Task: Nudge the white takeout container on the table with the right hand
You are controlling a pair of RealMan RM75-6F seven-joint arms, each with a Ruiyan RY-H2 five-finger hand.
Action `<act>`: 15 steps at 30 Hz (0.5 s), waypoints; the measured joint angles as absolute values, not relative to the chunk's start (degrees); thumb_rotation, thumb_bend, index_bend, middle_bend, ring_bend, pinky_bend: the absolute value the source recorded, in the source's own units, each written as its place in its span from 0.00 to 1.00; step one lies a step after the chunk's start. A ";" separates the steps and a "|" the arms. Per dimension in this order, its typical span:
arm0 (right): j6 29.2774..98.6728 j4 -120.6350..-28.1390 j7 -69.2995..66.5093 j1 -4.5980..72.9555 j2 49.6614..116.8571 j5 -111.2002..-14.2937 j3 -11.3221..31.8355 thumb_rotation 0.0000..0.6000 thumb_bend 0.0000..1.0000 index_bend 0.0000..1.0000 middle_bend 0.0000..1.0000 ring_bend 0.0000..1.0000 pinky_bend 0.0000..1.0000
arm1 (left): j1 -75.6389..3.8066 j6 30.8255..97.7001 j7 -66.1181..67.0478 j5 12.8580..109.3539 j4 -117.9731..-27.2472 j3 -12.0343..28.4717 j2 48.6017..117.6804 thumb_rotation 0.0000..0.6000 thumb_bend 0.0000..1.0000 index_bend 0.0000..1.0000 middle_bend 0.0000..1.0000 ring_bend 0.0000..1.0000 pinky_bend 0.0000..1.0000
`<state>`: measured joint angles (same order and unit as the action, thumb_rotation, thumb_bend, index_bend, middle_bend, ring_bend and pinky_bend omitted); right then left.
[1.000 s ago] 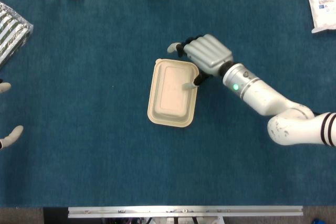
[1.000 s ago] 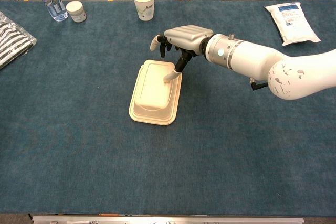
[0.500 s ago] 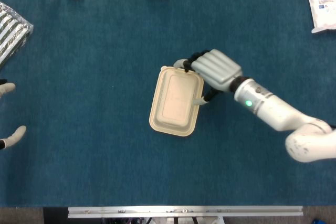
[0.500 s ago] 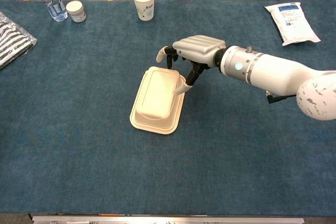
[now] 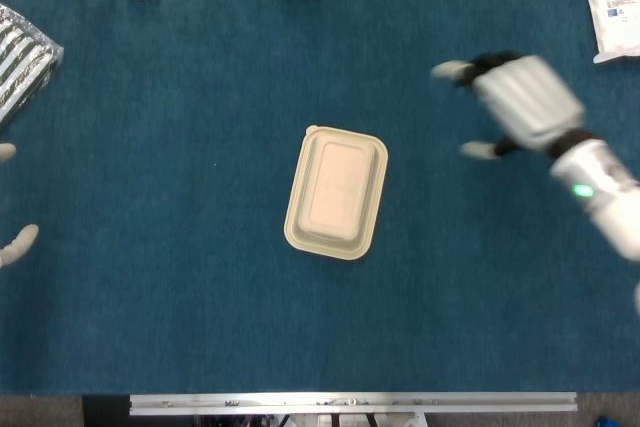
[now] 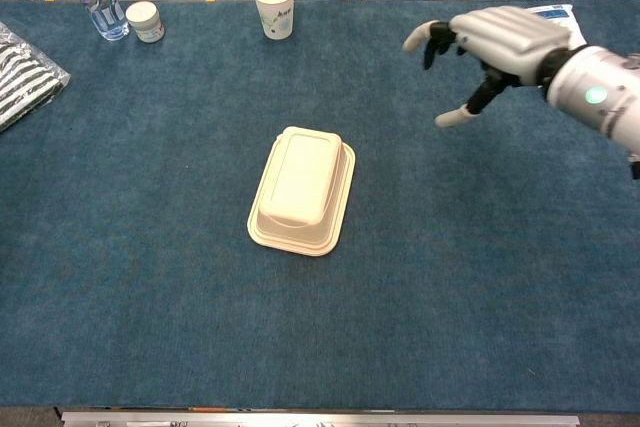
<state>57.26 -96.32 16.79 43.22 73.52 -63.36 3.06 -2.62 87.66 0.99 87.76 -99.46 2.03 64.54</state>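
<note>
The right hand hangs in the air, fingers spread and holding nothing, well apart from the white takeout container, which lies lid-down near the middle of the desk, free to slide. Only fingertips of the left hand show; its state I cannot tell.

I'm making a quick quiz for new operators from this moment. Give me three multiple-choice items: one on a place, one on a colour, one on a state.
1. Where is the paper cup?
A. far edge of the table
B. on the takeout container
C. in the right hand

2. What colour is the table cover?
A. red
B. blue
C. white

3. What is the right hand doing?
A. pressing the container
B. gripping the cup
C. holding nothing, apart from the container

Answers:
1 A, the paper cup stands at the far edge.
2 B, the table cover is blue.
3 C, the right hand is raised beside the takeout container, fingers spread.
</note>
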 measured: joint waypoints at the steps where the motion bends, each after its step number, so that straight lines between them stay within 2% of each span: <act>1: 58.90 -97.32 17.03 41.90 72.20 -63.64 2.62 1.00 0.12 0.23 0.35 0.26 0.29 | -2.78 87.44 0.97 87.77 -99.25 2.06 64.56 1.00 0.15 0.23 0.20 0.16 0.11; 6: 67.49 -100.94 17.06 34.68 66.26 -66.32 0.16 1.00 0.12 0.23 0.35 0.26 0.29 | -3.43 86.59 1.65 88.36 -98.53 1.85 64.81 1.00 0.15 0.23 0.20 0.16 0.11; 15: 83.18 -102.02 16.26 21.90 61.25 -73.24 -3.64 1.00 0.12 0.23 0.35 0.26 0.29 | -3.98 86.98 2.60 89.37 -96.86 1.91 65.76 1.00 0.15 0.23 0.21 0.16 0.11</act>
<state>83.18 -102.02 16.26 21.90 61.25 -73.24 -3.64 -3.98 86.98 2.60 89.37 -96.86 1.91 65.76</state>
